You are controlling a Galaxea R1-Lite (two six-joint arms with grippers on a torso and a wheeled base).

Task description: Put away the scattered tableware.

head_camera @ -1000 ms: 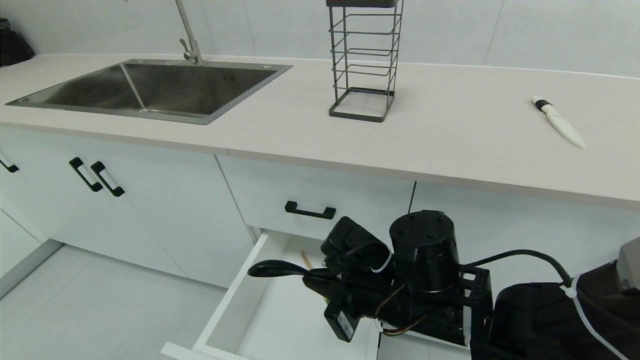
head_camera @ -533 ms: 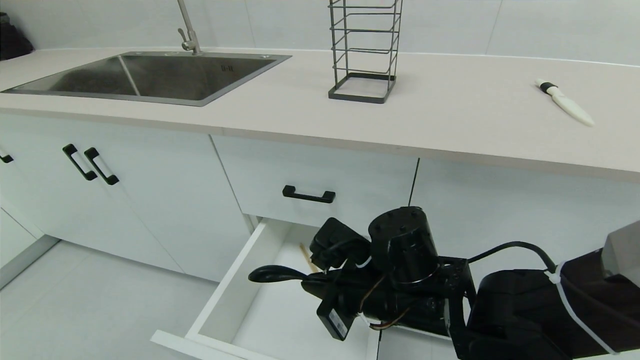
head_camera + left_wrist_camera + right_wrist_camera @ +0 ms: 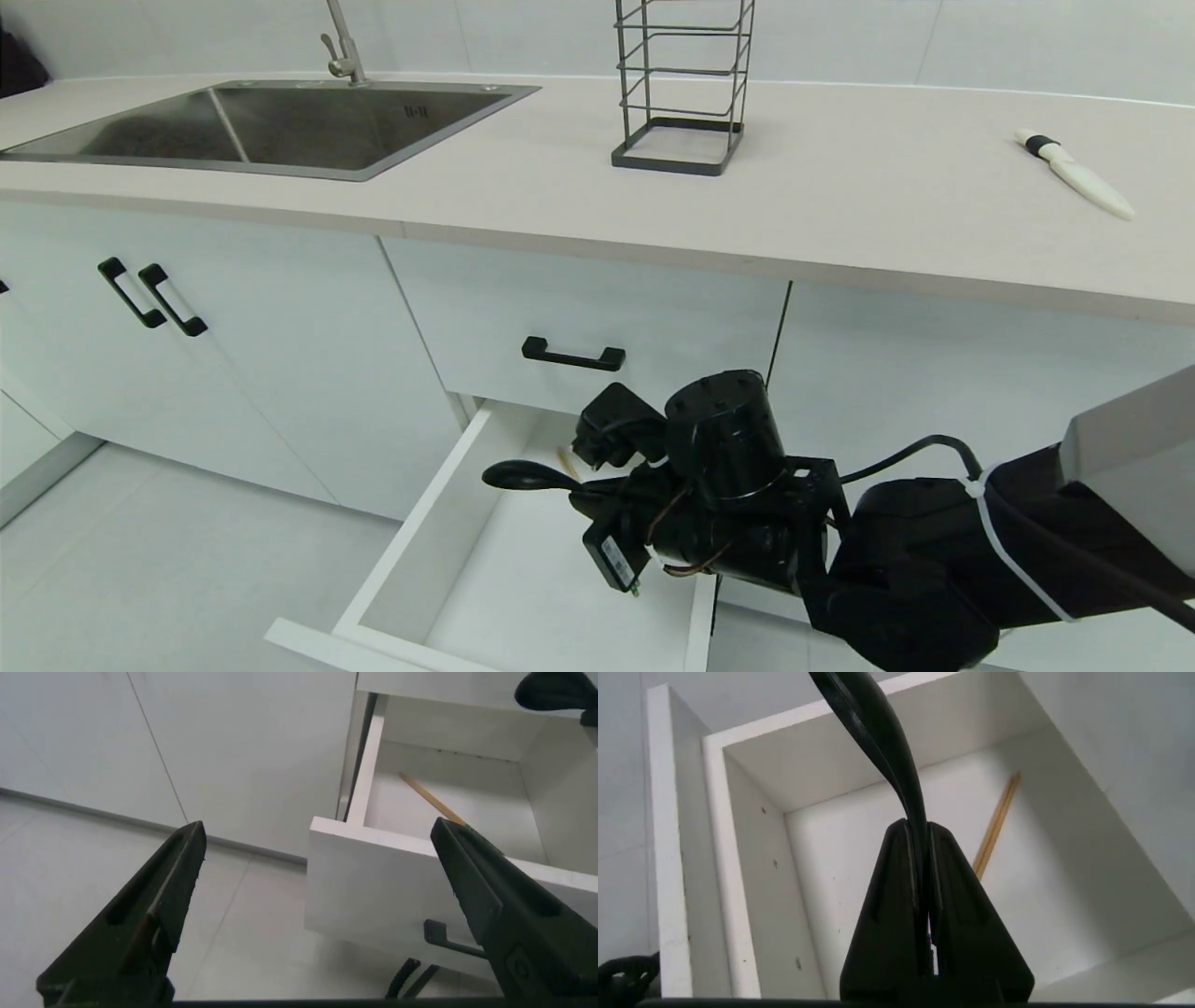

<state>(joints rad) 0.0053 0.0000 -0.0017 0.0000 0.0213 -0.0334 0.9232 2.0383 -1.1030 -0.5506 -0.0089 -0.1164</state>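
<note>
Hovering over the open drawer (image 3: 411, 541): right gripper (image 3: 590, 487), fingers pinched on the handle of a black spoon (image 3: 523, 476). The spoon sticks out toward the robot's left, its bowl above the drawer's inside and clear of the floor of it. From the right wrist, the spoon (image 3: 868, 728) rises straight out of the closed fingertips, with the white drawer walls (image 3: 747, 887) below.

A thin wooden stick (image 3: 566, 460) lies at the back of the drawer, slanted.

Left gripper (image 3: 316, 831) sits low, outside the drawer front (image 3: 374, 859), fingers spread wide with nothing between them.

On the counter (image 3: 840, 196): a white knife (image 3: 1074, 173) with a black band, far right; a wire rack (image 3: 680, 84) mid-counter; the sink (image 3: 271, 121) to the left.
</note>
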